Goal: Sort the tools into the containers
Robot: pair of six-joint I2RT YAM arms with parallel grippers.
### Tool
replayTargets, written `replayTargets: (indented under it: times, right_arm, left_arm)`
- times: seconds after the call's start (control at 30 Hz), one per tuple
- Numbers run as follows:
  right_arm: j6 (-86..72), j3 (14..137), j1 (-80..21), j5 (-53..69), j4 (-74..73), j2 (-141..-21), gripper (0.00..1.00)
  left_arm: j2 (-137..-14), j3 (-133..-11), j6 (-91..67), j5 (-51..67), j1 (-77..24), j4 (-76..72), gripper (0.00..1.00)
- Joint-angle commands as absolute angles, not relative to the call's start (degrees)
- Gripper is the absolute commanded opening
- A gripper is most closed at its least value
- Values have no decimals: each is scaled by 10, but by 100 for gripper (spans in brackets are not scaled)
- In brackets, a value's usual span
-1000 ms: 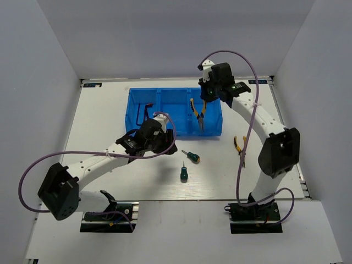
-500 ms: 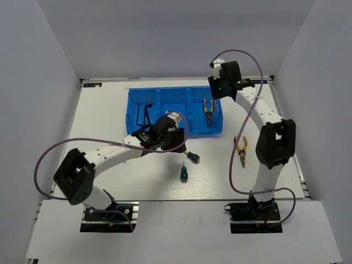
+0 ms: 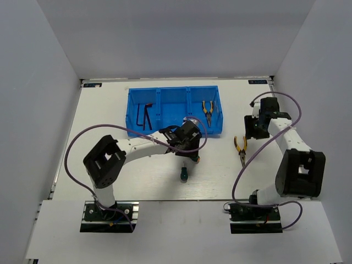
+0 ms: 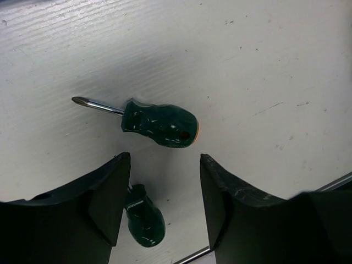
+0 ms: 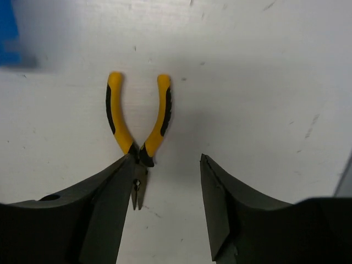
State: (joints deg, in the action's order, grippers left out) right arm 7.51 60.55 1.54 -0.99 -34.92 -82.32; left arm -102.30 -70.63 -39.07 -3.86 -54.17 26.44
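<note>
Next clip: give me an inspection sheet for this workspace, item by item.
Surface: white table, faint scuffs.
Job's things: blue tray holds hex keys in the left bin and pliers in the right; the middle bin looks unfilled. Two screwdrivers and second pliers lie on the table.
Clutter: nothing seen.
Hands: left hand open over a screwdriver; right hand open over second pliers.
Cables: purple cables loop along both arms.
Surroundings: grey walls.

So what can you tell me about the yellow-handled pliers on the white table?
These pliers have yellow-and-black, rubbery-looking handles splayed in a V and a thin dark metal nose. They lie flat on the white table, right of the blue plastic tray. Nothing grips them; the right end effector hovers open above.
</note>
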Motion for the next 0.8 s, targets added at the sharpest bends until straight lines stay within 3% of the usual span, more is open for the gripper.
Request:
replayTargets:
  times: [0.0, 0.3, 0.47, 0.6, 0.63, 0.67, 0.7, 0.77]
  right_arm:
    - [85, 599, 32, 48, -360, -853, 58]
    - [79, 582, 36, 45, -305, -946, 58]
    - [62, 569, 33, 30, -277, -976, 49]
    - [59, 563, 34, 32, -272, -984, 28]
    - [61, 562, 36, 32, -273, -980, 12]
    - [65, 566, 39, 32, -277, -973, 5]
    - [75, 569, 39, 32, -279, -957, 0]
    - [89, 599, 42, 41, -299, -924, 0]
  left_arm:
    - [-1014, -743, -417, -70, -554, 288, 64]
    - [-991, -738, -428, -93, -564, 306, 66]
    - [-968, -716, -444, -117, -575, 337, 66]
    - [-929, -672, -457, -129, -580, 338, 66]
    - [-921, -656, -462, -129, -580, 338, 68]
    - [-914, -647, -462, -129, -580, 338, 68]
    - [-898, -638, -462, -129, -580, 338, 68]
    - [-880, -607, -462, -124, -580, 330, 68]
